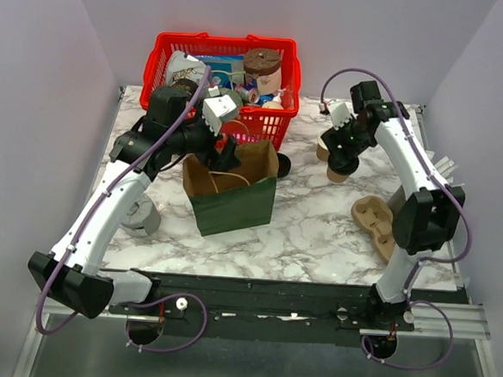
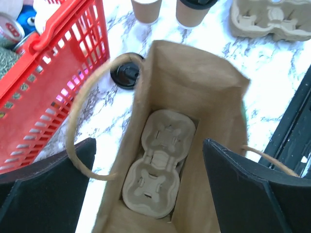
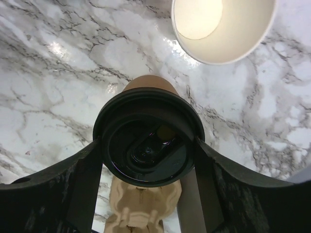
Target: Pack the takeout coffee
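The takeout coffee (image 3: 221, 26), an open tan kraft cup with a white inside, stands on the marble; it also shows in the top view (image 1: 322, 151) and the left wrist view (image 2: 146, 9). Right beside it, my right gripper (image 3: 148, 145) (image 1: 345, 152) is shut on a second tan cup with a black lid (image 3: 148, 141) (image 2: 194, 12), fingers against both sides of the lid. My left gripper (image 2: 150, 189) (image 1: 219, 152) is open and empty above the open paper bag (image 1: 233, 200) (image 2: 209, 97). A pulp two-cup carrier (image 2: 155, 165) lies flat in the bag's bottom.
A second pulp carrier (image 1: 377, 221) (image 2: 272, 19) (image 3: 141, 208) lies on the table at the right. A loose black lid (image 1: 283, 167) (image 2: 127, 75) sits by the bag. The red basket (image 1: 170, 53) (image 2: 53, 73) with several items stands behind. A grey roll (image 1: 141, 217) lies at the left.
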You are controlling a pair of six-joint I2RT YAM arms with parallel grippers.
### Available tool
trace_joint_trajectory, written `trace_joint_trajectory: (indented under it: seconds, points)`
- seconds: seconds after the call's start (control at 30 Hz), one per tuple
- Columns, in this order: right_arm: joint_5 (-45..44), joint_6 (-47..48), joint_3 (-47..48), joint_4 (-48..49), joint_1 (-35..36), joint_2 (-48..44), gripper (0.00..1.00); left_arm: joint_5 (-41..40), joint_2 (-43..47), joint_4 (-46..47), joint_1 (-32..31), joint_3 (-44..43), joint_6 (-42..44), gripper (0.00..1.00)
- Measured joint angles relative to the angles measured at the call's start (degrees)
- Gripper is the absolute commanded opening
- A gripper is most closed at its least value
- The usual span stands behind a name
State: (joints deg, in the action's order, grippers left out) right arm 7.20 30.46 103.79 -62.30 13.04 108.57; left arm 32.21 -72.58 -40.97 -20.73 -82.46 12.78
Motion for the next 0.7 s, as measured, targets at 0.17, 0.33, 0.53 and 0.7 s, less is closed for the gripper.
trace_joint_trajectory:
  seconds: [0.17,0.33,0.53,0.7]
  points:
    - [3.43,0.20,2.64,-1.57,0.00,-5.66,0.00,0.90,-0.13,0.24,0.00,-1.55,-0.66,0.99]
    - [8.76,0.11,6.43,-2.40,0.00,-8.13,0.01,1.01,-0.28,0.33,0.98,-6.49,-0.96,0.99]
    - [16.70,0.26,13.22,-3.15,0.00,-9.81,0.00,2.12,0.17,-1.25,3.91,-12.85,2.40,0.93]
    - [26.12,0.33,24.81,-3.17,0.02,-10.10,0.01,4.11,-2.19,-8.98,7.96,-16.41,7.87,0.89]
